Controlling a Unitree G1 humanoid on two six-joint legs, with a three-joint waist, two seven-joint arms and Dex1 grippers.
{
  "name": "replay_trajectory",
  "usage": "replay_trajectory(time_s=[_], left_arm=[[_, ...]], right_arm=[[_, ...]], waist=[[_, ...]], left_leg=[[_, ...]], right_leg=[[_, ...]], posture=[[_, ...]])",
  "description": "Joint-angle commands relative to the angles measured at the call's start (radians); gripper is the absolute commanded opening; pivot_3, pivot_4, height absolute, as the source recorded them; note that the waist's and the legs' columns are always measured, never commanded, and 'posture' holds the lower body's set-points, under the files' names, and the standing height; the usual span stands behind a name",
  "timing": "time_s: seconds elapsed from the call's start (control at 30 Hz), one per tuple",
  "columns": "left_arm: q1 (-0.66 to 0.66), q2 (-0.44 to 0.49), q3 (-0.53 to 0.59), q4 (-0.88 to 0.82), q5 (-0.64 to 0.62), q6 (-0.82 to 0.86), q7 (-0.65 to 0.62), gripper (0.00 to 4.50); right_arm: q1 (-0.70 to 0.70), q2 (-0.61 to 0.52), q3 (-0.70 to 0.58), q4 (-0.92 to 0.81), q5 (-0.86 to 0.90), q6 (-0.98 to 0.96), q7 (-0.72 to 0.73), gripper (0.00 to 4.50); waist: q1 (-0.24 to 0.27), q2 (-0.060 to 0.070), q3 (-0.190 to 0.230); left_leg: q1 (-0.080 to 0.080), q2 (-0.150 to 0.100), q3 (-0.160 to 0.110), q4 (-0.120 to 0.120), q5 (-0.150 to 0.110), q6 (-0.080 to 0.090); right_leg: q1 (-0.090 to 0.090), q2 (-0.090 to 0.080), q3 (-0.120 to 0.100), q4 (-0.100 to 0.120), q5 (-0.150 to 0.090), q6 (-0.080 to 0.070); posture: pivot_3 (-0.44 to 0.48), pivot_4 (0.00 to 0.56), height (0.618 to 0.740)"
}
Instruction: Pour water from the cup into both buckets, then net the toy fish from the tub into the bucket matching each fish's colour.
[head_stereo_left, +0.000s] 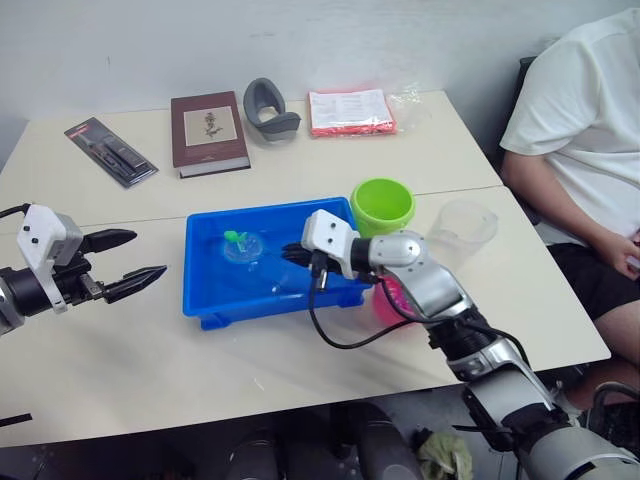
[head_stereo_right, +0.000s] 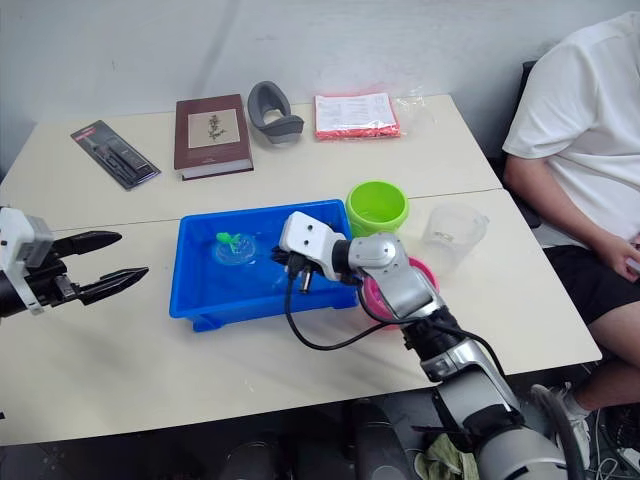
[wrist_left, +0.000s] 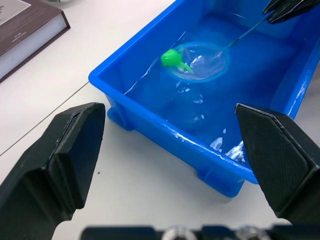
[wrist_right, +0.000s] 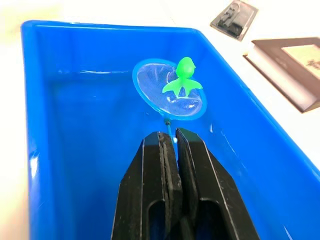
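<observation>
Where the small net (wrist_right: 170, 96) sits in the blue tub (head_stereo_left: 205, 300), a green toy fish (wrist_right: 182, 80) rests on its hoop. The right gripper (wrist_right: 175, 142) reaches over the tub, its fingers pinched tight on the net's thin handle. Just beyond the tub's right end stand the green bucket (head_stereo_left: 381, 206) and the pink bucket (head_stereo_right: 425, 275), with the clear cup (head_stereo_left: 460, 232) beside them. The left gripper (head_stereo_left: 130, 262) hovers over the worktop (head_stereo_left: 120, 340) left of the tub, fingers spread wide apart.

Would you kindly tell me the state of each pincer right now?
Left pincer: open, holding nothing, beside the tub.
Right pincer: shut on the net handle.
</observation>
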Motion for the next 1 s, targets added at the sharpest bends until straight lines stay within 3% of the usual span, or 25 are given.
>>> replay_trajectory(time_s=[0.03, 0.33, 0.53, 0.73, 0.87, 1.0], left_arm=[[-0.015, -0.004, 0.01, -0.003, -0.004, -0.025, 0.003, 4.46], [-0.063, -0.055, -0.022, 0.003, -0.021, -0.054, 0.005, 4.46], [-0.111, -0.09, -0.076, 0.026, -0.008, -0.078, -0.003, 4.46], [-0.175, -0.137, -0.147, 0.043, 0.003, -0.103, 0.001, 4.46], [-0.213, -0.167, -0.172, 0.053, 0.009, -0.112, 0.022, 4.46], [-0.247, -0.223, -0.217, 0.015, 0.0, -0.095, 0.046, 4.46]], right_arm=[[0.035, -0.058, -0.055, -0.11, 0.04, -0.055, 0.044, 0.0], [0.164, -0.226, -0.197, -0.288, 0.122, -0.111, 0.095, 0.0], [0.187, -0.327, -0.316, -0.305, 0.146, -0.13, 0.072, 0.0], [0.189, -0.419, -0.437, -0.183, 0.121, -0.307, 0.049, 0.0], [0.176, -0.495, -0.441, -0.053, 0.04, -0.513, 0.037, 0.0], [0.162, -0.524, -0.463, 0.077, -0.001, -0.593, -0.037, 0.0]], waist=[[0.004, 0.0, 0.0], [0.012, 0.0, 0.0], [0.018, -0.001, 0.0], [0.026, -0.001, 0.0], [0.031, -0.001, 0.0], [0.033, -0.001, 0.0]], left_leg=[[0.0, 0.0, 0.0, 0.0, 0.0, 0.0], [0.001, 0.0, 0.0, 0.0, 0.0, 0.0], [0.003, -0.001, 0.0, 0.001, 0.0, 0.0], [0.003, -0.001, 0.001, 0.001, 0.0, 0.0], [0.004, -0.001, 0.002, 0.001, 0.0, 0.0], [0.004, -0.001, 0.002, 0.001, 0.0, 0.0]], right_leg=[[0.0, 0.0, 0.0, 0.0, 0.0, 0.0], [0.001, 0.001, 0.0, -0.004, 0.0, 0.0], [0.002, 0.001, 0.001, -0.004, 0.0, 0.001], [0.002, 0.001, 0.001, -0.005, 0.0, 0.001], [0.003, 0.001, 0.002, -0.005, 0.001, 0.001], [0.003, 0.001, 0.002, -0.004, 0.001, 0.001]], posture=[[0.0, 0.15, 0.74], [0.0, 0.15, 0.74], [0.0, 0.15, 0.74], [0.0, 0.15, 0.74], [0.0, 0.15, 0.74], [0.0, 0.15, 0.74]])
